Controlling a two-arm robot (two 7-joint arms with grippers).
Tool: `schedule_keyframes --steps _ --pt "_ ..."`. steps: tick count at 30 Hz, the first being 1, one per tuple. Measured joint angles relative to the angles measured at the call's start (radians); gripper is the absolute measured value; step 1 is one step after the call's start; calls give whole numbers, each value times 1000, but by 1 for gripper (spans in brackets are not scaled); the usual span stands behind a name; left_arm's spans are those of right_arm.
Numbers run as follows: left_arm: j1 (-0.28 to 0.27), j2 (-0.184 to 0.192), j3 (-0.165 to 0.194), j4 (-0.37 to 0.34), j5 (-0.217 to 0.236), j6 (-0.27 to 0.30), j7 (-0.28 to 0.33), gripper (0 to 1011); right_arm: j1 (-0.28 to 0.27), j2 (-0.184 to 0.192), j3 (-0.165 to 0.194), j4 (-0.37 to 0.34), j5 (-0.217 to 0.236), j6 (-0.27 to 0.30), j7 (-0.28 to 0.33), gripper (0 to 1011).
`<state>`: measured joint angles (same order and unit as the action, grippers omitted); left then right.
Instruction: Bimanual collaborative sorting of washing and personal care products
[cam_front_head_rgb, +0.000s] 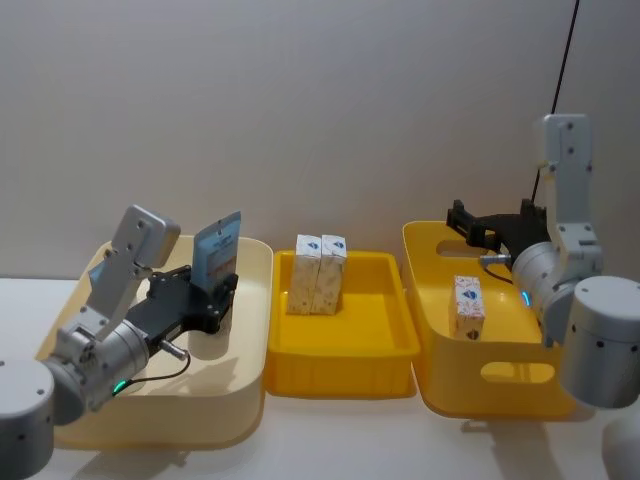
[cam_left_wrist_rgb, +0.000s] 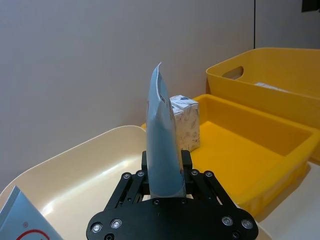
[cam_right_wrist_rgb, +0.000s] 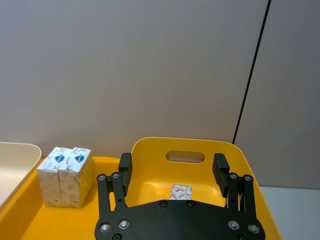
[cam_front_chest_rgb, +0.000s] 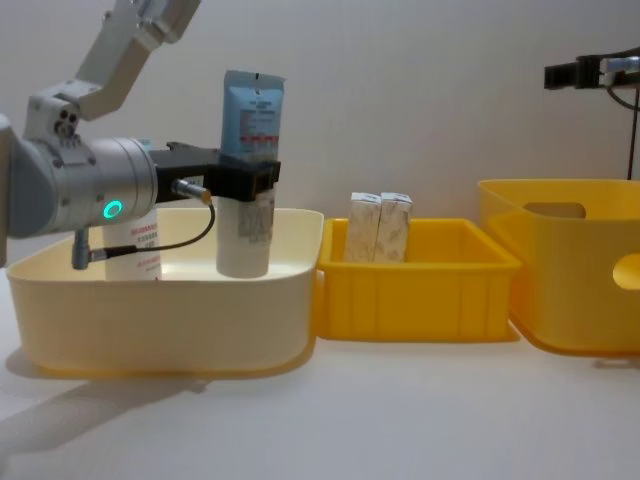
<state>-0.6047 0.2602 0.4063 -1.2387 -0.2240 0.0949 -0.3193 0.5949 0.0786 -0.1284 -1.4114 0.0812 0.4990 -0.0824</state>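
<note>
Left end effector (cam_front_head_rgb: 222, 288) pinches light, probably squashy tube (cam_front_head_rgb: 217, 245) mid-body over cream bin (cam_front_head_rgb: 200, 420); right end effector (cam_right_wrist_rgb: 172, 165) hangs open above yellow bin (cam_right_wrist_rgb: 150, 150).

We see a light-blue tube (cam_front_chest_rgb: 252, 110) with red-and-white marks, two cream cartons (cam_front_head_rgb: 318, 275) with faint patterns and blue emblems, a yellow tray (cam_front_head_rgb: 340, 375), a cream bin (cam_front_head_rgb: 200, 410).

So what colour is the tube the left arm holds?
The tube is light blue with red and white label marks; clearest in the chest view.
</note>
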Motion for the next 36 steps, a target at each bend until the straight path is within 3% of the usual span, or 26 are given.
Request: schedule_keyframes --steps 15,31,36 --pt "-45 -9 -11 15 -53 24 -70 323 8 60 -54 -11 1 -5 152 1001" --pt "-64 -4 -8 -25 -44 26 -75 323 24 134 -115 -25 45 6 368 1001" --pt "-73 -2 -5 -34 -38 17 -82 323 33 147 -132 -15 53 -3 411 1001"
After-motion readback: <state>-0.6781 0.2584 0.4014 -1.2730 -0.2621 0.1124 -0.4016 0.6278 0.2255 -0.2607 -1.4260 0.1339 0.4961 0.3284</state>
